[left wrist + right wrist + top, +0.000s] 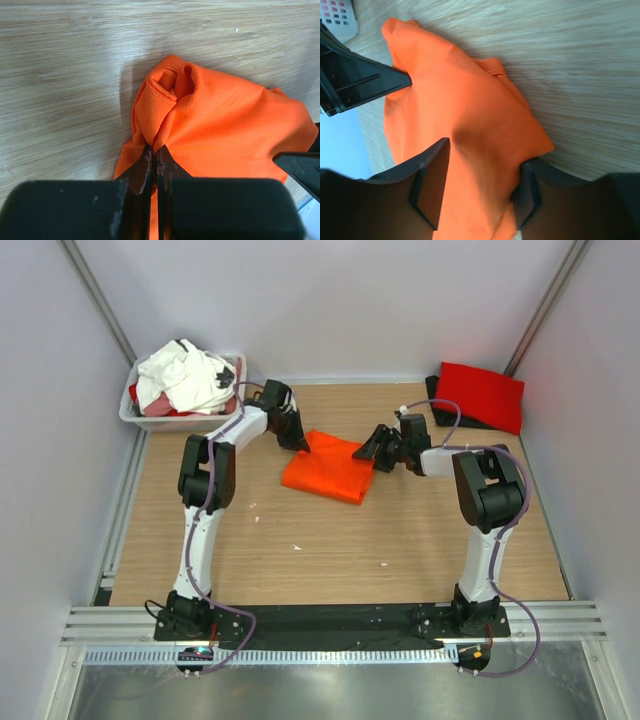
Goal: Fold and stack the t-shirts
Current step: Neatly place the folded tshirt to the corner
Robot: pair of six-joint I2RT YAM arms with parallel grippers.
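One wooden table (330, 550) carries the orange t-shirt (325, 472), lying mid-table and partly folded. The left gripper (156, 152) is pinched tight on its bunched corner. The right gripper (485, 157) has its jaws apart, straddling the opposite edge.

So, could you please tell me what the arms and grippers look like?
Both the left arm and right arm have white links with chunky black joints. A thin purplish cable runs along each. The left gripper and right gripper have black, wedge-shaped fingers.
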